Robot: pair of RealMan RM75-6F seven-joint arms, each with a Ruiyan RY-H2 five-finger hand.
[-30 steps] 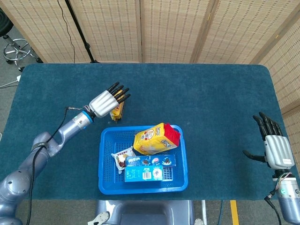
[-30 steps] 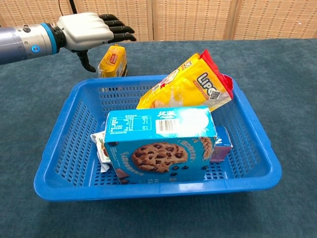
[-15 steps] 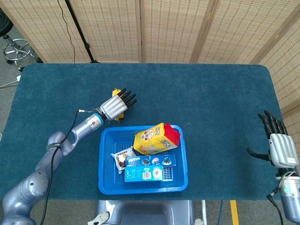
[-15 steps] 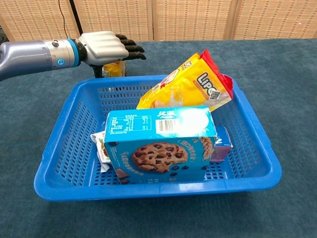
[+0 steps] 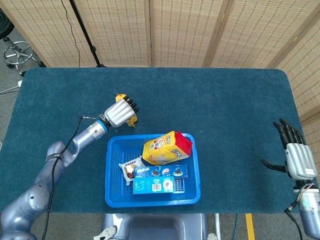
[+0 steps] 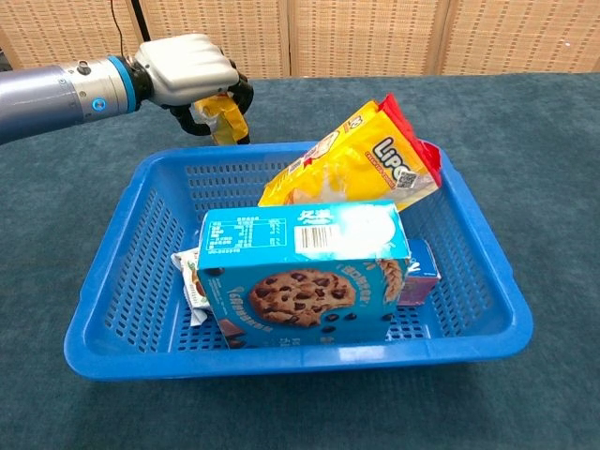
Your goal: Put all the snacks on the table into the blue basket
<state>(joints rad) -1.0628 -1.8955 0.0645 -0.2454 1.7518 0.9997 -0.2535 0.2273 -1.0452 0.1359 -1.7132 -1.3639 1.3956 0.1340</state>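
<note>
Tabletop (image 5: 225,110), snack (image 6: 228,117) (yellow) inside left hand (image 6: 187,70) fingers (image 6: 242,94)

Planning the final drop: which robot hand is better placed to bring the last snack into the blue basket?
Left. The left robot hand already grips the yellow snack packet just behind the blue basket; the right robot hand is open, far off.

We see a lab or studio: woven bamboo folding screens (image 5: 185,32), a black light stand (image 5: 86,35), a wheeled stool (image 5: 17,52).
</note>
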